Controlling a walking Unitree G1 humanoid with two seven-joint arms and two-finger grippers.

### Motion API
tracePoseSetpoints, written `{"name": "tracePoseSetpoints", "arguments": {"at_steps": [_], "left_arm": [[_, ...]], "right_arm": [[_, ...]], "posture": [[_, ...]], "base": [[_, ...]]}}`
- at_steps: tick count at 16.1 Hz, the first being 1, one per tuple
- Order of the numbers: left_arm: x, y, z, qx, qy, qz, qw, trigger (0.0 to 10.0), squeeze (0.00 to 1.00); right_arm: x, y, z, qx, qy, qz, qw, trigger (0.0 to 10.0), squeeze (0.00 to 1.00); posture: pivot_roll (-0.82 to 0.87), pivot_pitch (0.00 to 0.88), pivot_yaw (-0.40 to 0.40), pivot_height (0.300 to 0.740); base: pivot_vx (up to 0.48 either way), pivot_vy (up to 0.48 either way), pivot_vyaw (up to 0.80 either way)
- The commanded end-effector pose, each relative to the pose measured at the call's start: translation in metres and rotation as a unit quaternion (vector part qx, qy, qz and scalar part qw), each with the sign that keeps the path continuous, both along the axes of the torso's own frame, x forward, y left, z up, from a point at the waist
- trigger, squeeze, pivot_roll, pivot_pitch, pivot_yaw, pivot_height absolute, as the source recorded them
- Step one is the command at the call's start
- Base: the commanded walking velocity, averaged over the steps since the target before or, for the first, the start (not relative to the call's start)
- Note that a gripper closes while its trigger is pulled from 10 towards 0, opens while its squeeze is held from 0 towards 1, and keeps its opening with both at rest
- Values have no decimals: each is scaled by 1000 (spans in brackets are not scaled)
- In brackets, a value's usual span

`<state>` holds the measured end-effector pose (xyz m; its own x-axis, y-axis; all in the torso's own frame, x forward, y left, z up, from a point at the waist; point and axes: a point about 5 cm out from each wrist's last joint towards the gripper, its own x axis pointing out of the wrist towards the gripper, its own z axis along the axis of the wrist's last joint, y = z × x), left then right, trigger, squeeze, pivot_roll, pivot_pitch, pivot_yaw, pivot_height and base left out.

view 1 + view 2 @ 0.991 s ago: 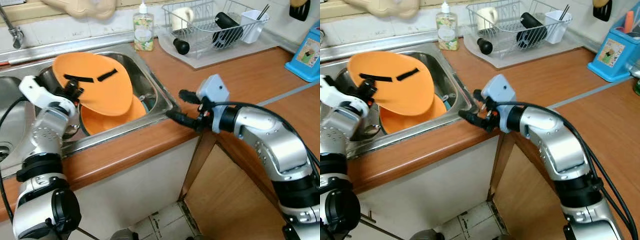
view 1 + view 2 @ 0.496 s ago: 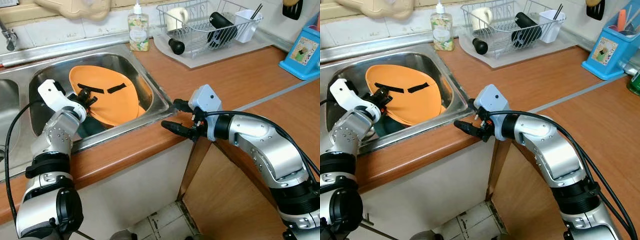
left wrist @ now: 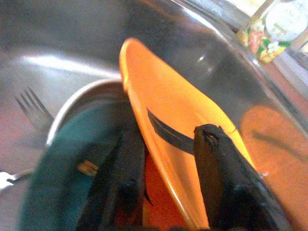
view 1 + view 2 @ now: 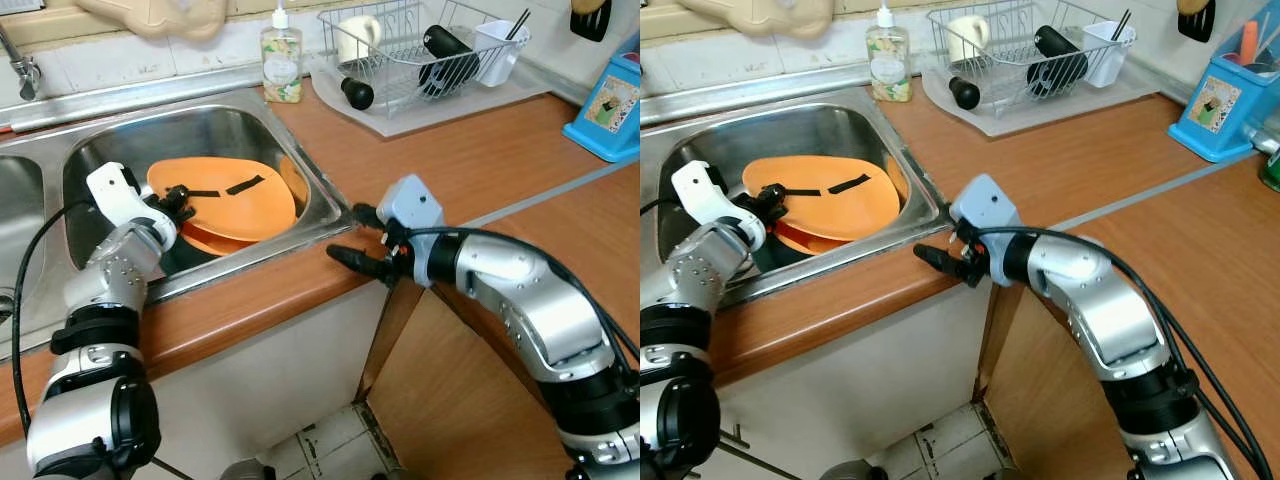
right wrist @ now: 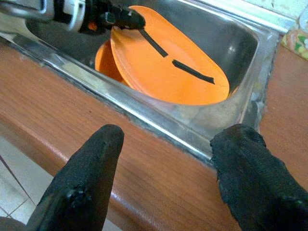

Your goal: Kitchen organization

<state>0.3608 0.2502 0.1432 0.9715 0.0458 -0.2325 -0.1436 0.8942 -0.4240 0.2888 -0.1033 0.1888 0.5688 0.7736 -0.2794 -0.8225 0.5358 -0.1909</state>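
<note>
An orange plate (image 4: 230, 185) with two black strips on it lies tilted low in the steel sink (image 4: 300, 150), over a second orange plate (image 4: 205, 241). My left gripper (image 4: 177, 199) is open around the top plate's rim at its left side; in the left wrist view one finger (image 3: 221, 163) is in front of the plate's face and the other sits behind the rim. A dark teal bowl (image 3: 57, 159) and a fork (image 3: 31, 103) lie beneath. My right gripper (image 4: 347, 236) hovers open over the wooden counter edge (image 5: 144, 159) by the sink's front right corner, holding nothing.
A dish rack (image 4: 420, 45) with a cup and dark bottles stands on a mat at the back. A soap bottle (image 4: 283, 62) sits behind the sink, a blue holder (image 4: 612, 100) at the far right, a faucet (image 4: 25, 65) at the far left. Tiled floor (image 4: 330, 450) lies below the counter.
My left gripper has lowered the orange plate from standing high above the sink to lying almost flat on the other plate. The right gripper has stayed by the counter edge.
</note>
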Motion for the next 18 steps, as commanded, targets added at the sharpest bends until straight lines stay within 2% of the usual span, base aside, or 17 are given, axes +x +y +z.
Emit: {"name": "tracePoseSetpoints", "arguments": {"at_steps": [1, 3, 4, 5, 7, 8, 9, 10, 13, 14, 15, 16, 17, 18], "left_arm": [[-1, 5, 8, 39, -5, -4, 999, 10000, 1000], [-7, 13, 11, 101, 0, -3, 995, 10000, 1000], [-10, 17, 16, 152, -5, -4, 988, 10000, 1000], [-12, 19, 19, 175, -10, -7, 984, 10000, 1000], [-17, 15, 37, 265, -59, -29, 962, 10000, 1000], [-20, 13, 46, 280, -86, -34, 955, 10000, 1000], [-22, 8, 54, 301, -107, -38, 947, 10000, 1000], [-25, 2, 59, 298, -129, -41, 945, 10000, 1000], [-40, -23, 63, 295, -169, -57, 939, 10000, 1000], [-47, -32, 62, 275, -169, -59, 945, 10000, 1000], [-56, -44, 54, 268, -162, -66, 947, 10000, 1000], [-65, -53, 42, 261, -151, -77, 950, 10000, 1000], [-80, -63, 25, 253, -138, -89, 953, 10000, 1000], [-93, -70, 14, 240, -131, -96, 957, 10000, 957]], "right_arm": [[-1, 0, 1, -8, -8, -9, 1000, 10000, 0], [2, -4, -2, -26, -15, -39, 999, 10000, 0], [6, -8, -4, -36, -22, -67, 997, 10000, 0], [7, -10, -4, -38, -26, -81, 996, 10000, 0], [13, -15, -1, -27, -45, -131, 990, 10000, 0], [15, -15, 2, -21, -55, -144, 988, 10000, 0], [15, -14, 7, -4, -73, -157, 985, 10000, 110], [15, -12, 10, 13, -84, -167, 982, 10000, 1000], [8, -11, 12, 69, -94, -206, 971, 10000, 1000], [5, -10, 14, 81, -138, -217, 963, 10000, 1000], [2, -12, 5, 65, -129, -271, 952, 10000, 1000], [-1, -13, -2, 59, -102, -287, 951, 10000, 1000], [-7, -13, -11, 75, -91, -295, 948, 10000, 1000], [-14, -13, -16, 84, -89, -302, 945, 10000, 1000]], "posture": [[-120, 0, 41, 740], [-119, 0, 41, 740], [-115, 0, 34, 740], [-113, 0, 31, 740], [-108, 0, 27, 740], [-107, 0, 22, 740], [-105, 0, 20, 740], [-103, 0, 19, 740], [-103, 0, 21, 740], [-103, 0, 19, 740], [-100, 0, 20, 740], [-101, 0, 22, 740], [-105, 0, 25, 740], [-113, 0, 29, 740]], "base": [[0, 0, 0], [0, 0, 0], [0, 0, 0], [0, 0, 0], [0, 0, 0], [0, 0, 0], [0, 0, 0], [0, 0, 0], [0, 0, 0], [0, 0, 0], [0, 0, 0], [0, 0, 0], [0, 0, 0], [0, 0, 0]]}}
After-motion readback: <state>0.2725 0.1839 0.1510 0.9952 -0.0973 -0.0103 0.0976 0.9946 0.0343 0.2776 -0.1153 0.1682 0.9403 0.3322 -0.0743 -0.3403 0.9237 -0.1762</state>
